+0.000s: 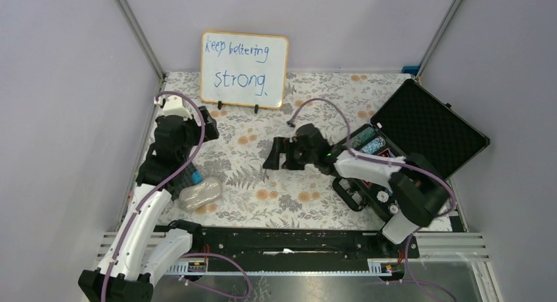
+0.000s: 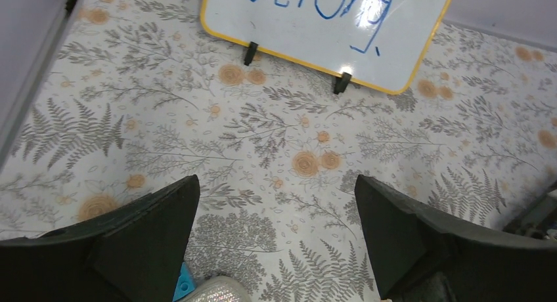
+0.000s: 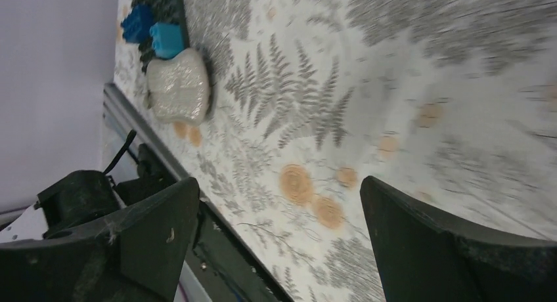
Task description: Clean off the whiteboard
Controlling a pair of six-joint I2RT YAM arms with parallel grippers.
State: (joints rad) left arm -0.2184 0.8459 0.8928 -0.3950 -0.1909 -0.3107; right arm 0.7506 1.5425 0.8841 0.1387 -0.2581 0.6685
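The whiteboard (image 1: 244, 69) stands upright in the upper middle of the top view, a little left of centre, at the far edge of the desk (image 1: 309, 184). Its two black feet rest on the flowered, fern-printed cover. Blue handwriting fills it in two lines (the lower word reads "strong"), and none of it looks wiped. In the left wrist view its lower part shows along the top of the frame, yellow rim and both feet visible.

The left tool (image 2: 276, 178) is spread wide with nothing between its fingers, which sit at the bottom corners of that frame, well apart from the board. At the very bottom edge, between them, peeks a pale lumpy pad (image 1: 200, 192) with a blue block (image 1: 196, 177) just beside it. In the top view both lie in the lower left part of the desk, next to the left arm.

The right tool (image 3: 279, 180) is also spread and holds nothing. It hangs over the patterned cover near the middle of the desk, and its view is blurred toward the right side. An open black case (image 1: 427, 128) with dark foam lining sits at the right of the top view.
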